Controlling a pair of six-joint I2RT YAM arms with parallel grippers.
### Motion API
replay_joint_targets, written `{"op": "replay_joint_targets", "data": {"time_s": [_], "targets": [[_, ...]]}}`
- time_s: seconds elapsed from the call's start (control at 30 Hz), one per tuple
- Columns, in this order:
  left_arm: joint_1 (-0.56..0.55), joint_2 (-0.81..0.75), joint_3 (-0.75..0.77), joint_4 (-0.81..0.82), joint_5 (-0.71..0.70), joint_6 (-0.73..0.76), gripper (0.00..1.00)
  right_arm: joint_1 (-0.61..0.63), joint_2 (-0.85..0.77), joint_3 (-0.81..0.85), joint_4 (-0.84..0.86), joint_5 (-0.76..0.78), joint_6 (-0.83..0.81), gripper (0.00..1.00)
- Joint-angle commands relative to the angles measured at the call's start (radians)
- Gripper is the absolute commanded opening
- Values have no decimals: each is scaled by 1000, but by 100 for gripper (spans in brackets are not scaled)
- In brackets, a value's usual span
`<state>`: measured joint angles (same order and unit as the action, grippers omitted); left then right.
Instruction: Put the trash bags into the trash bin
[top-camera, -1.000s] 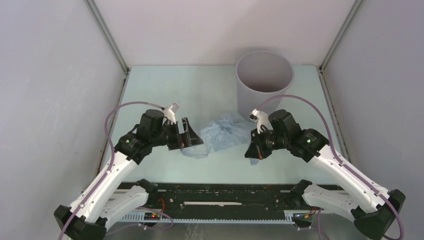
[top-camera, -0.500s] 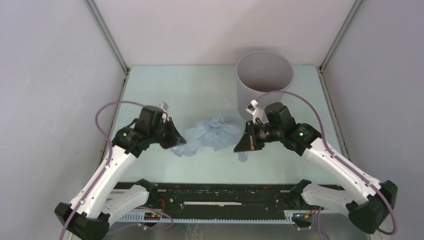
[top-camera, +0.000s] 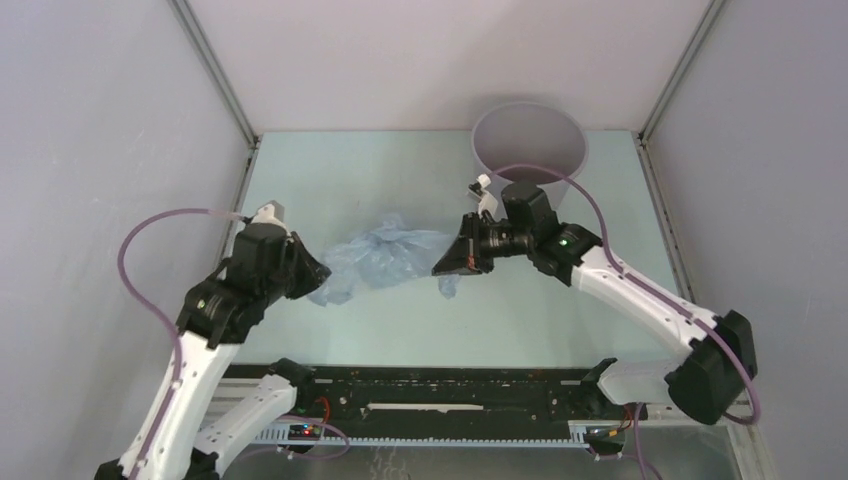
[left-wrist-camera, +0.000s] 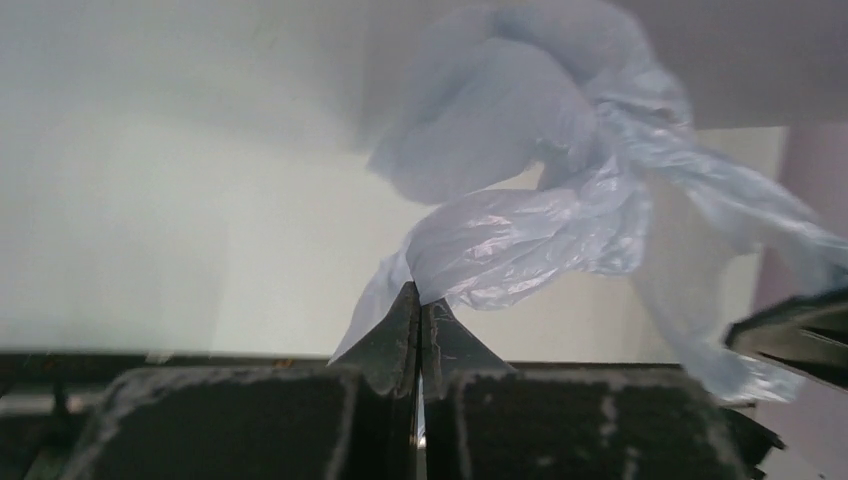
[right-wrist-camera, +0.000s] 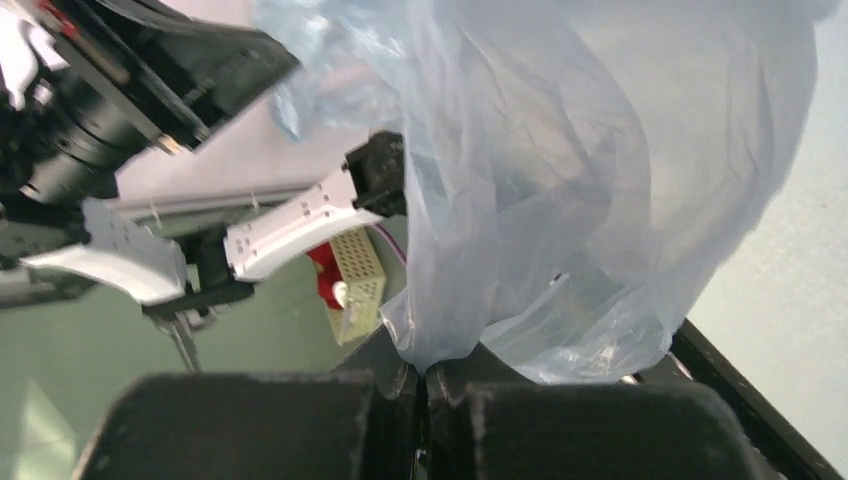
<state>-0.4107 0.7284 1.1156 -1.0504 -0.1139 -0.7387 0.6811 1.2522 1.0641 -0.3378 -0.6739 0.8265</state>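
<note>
Plastic is pinched in both claws. The left claw (left-wrist-camera: 419, 306) is closed to a hairline, with a twisted corner of the trash bag (left-wrist-camera: 505, 235) caught between its tips. The right claw (right-wrist-camera: 424, 378) is pressed together the same way on a gathered fold at the bag's opposite end. Between the two claws the pale blue film hangs as a slack, crumpled band; whether its belly touches the surface (top-camera: 380, 165) I cannot tell. Just behind the right claw, and well away from the left one, stands the trash bin (top-camera: 545, 140), upright and open-mouthed. The bag looks almost weightless, limp and glossy, so it will likely sag, billow and slip from a shallow pinch, and the thin film could tear if pulled taut. Bunched folds near the edges, as gripped now, seem the safest hold.
</note>
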Motion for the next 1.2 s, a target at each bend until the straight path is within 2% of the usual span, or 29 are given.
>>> {"op": "replay_joint_targets", "data": {"time_s": [0.0,0.07,0.13,0.17,0.2,0.23,0.27,0.3,0.33,0.37,0.4,0.47,0.5,0.53,0.57,0.63,0.67,0.7,0.77,0.8,0.87,1.07,1.17], "targets": [[127,181,3,-82,34,-26,0,-18,110,113,160,27,204,0],[267,292,142,-50,150,-49,0,-37,198,266,148,64,227,0],[378,408,329,30,280,-126,0,-63,309,497,57,91,207,0],[400,457,462,88,364,-155,0,-79,361,636,14,64,192,0],[393,498,662,134,410,-139,0,-75,397,804,-36,47,127,0],[346,526,897,134,368,-47,0,-46,425,988,-143,113,3,0],[218,535,1103,114,149,96,0,16,437,1198,-255,194,-258,0],[45,511,1196,130,34,286,0,94,437,1348,-350,303,-454,0],[-91,449,1149,197,-138,416,0,186,411,1406,-395,441,-596,0],[-148,353,1000,267,-231,446,0,254,369,1359,-384,537,-679,0],[-157,253,805,348,-304,425,0,289,305,1243,-325,589,-718,0],[-157,57,389,466,-437,368,0,309,182,871,-149,683,-753,0],[-143,5,231,446,-488,312,0,301,141,637,-75,744,-743,0],[-114,-13,85,392,-479,245,0,282,128,488,-33,779,-719,0],[-72,-6,-58,350,-409,170,0,253,143,391,-55,760,-686,0],[57,58,-308,306,-143,66,0,187,213,263,-142,622,-600,0],[80,79,-378,274,-67,33,0,161,261,243,-212,501,-579,0],[82,73,-417,250,-34,17,0,151,292,228,-260,426,-564,0],[53,-34,-430,251,-12,0,0,174,269,166,-235,355,-534,0],[49,-100,-430,283,2,2,0,180,253,153,-230,340,-525,0],[79,-136,-366,230,0,-4,0,172,235,156,-239,364,-526,0],[104,24,-44,86,-19,86,0,73,197,243,-271,230,-507,0],[118,99,150,29,-69,147,0,61,186,382,-355,261,-529,0]]}}
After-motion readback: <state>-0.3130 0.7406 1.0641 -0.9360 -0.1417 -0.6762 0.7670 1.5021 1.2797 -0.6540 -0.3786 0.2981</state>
